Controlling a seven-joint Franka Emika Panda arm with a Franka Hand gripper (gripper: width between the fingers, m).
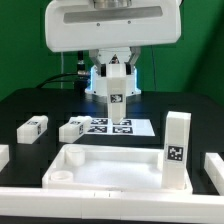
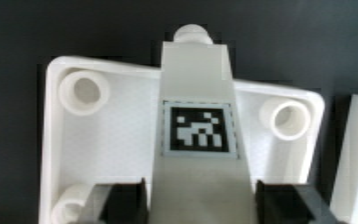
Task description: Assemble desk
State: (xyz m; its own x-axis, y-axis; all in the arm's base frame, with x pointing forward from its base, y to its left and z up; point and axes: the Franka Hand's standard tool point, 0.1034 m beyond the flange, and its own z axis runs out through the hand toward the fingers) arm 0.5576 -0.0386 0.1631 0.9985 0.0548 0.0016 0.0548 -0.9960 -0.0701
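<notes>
A black table (image 1: 30,105) carries the marker board (image 1: 143,128), which lies flat near its middle. Behind the marker board rises a plain green wall (image 1: 25,40), with a dark diagonal shadow at its right.

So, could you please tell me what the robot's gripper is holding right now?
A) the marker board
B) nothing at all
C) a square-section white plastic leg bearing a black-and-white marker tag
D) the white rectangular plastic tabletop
C: the wrist view shows the gripper closed on the square-section white plastic leg, with its marker tag facing the camera, while the white rectangular plastic tabletop lies ungripped beyond it.
</notes>
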